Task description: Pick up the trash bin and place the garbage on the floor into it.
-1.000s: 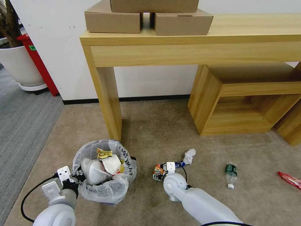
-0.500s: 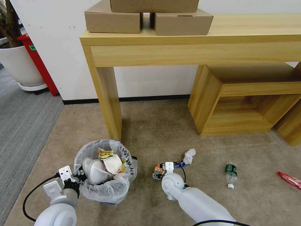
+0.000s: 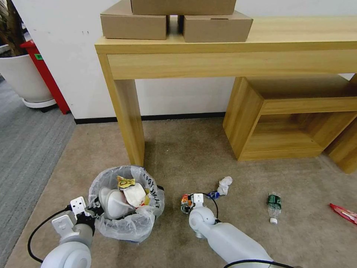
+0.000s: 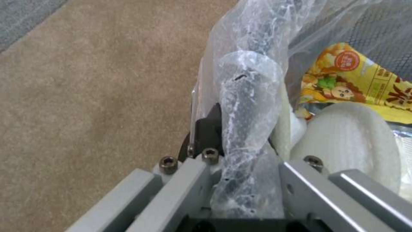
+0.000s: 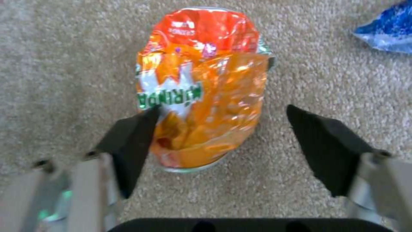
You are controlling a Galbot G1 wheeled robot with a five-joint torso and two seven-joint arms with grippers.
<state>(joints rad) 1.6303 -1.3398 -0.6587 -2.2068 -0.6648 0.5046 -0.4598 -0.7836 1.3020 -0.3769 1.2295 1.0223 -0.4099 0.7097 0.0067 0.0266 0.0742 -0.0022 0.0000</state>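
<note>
The trash bin (image 3: 124, 208) is being held upright on the floor (image 3: 193, 156) by the left gripper (image 4: 240, 167), whose fingers are being pressed together on the bag-lined rim. A crushed orange can (image 5: 201, 96) is lying on the carpet just right of the bin, its long axis running straight away from the right gripper (image 5: 223, 135). That gripper's fingers are closing on either side of the can's near end, one pad touching its edge, the other apart.
</note>
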